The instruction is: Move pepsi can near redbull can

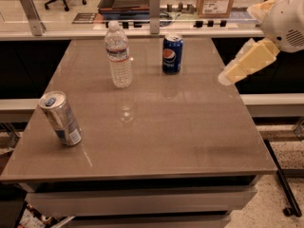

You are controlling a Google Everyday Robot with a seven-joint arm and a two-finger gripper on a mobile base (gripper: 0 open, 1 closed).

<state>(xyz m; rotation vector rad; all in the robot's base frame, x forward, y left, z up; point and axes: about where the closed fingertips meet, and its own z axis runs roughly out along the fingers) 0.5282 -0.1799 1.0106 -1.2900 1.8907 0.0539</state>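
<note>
The pepsi can [172, 53], short and dark blue with a round red-white-blue logo, stands upright at the far middle of the brown table [190, 127]. The redbull can [61, 118], slim and silver-grey with blue patches, stands tilted-looking near the table's front left edge. The two cans are far apart. My gripper [226, 77] is at the end of the cream arm that reaches in from the upper right. It hovers above the table's right edge, to the right of the pepsi can and apart from it, holding nothing that shows.
A clear plastic water bottle [118, 55] stands left of the pepsi can. A counter with metal posts and a cardboard box [216, 0] runs behind the table. The white arm housing [287, 20] is at the upper right.
</note>
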